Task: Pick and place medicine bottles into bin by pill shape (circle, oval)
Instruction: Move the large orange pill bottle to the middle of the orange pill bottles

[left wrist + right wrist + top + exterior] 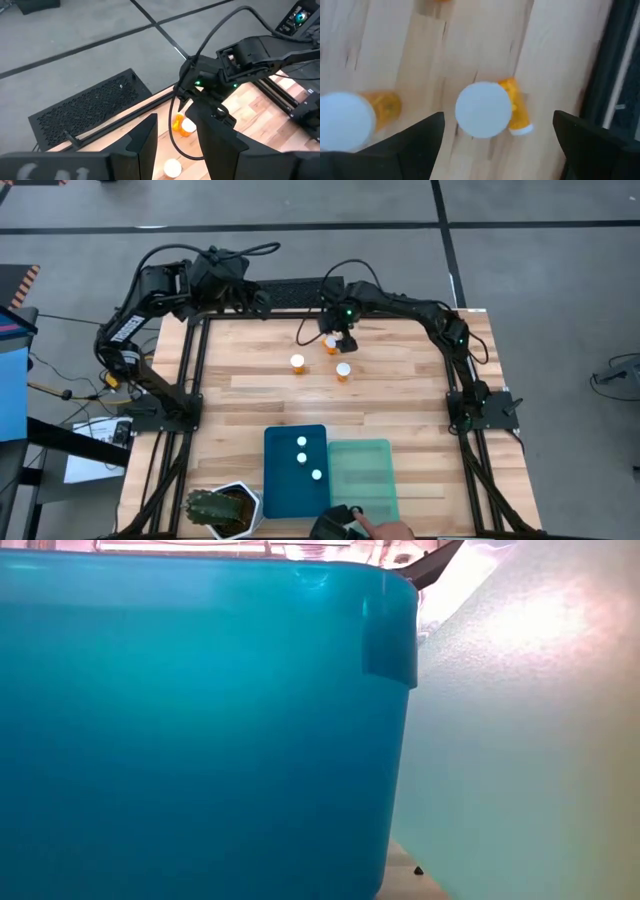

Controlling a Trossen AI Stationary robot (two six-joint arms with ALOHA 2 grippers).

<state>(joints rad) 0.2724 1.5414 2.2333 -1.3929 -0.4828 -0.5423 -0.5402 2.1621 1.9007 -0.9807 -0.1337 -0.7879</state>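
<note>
Three white-capped vials [302, 457] sit in the dark blue tray [280, 490], lower centre; mint green tray [375, 485] looks empty. Four vials [298, 363] left on the tabletop [400, 380], upper centre. Right claw [497, 137], fingers wide apart, hovers over one [485, 110]. Left claw [175, 150] partly apart, holding nothing.

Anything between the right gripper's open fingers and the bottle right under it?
Nothing. In the right wrist view the right gripper hangs open above the bottle, another bottle lying right beside its white cap.
</note>
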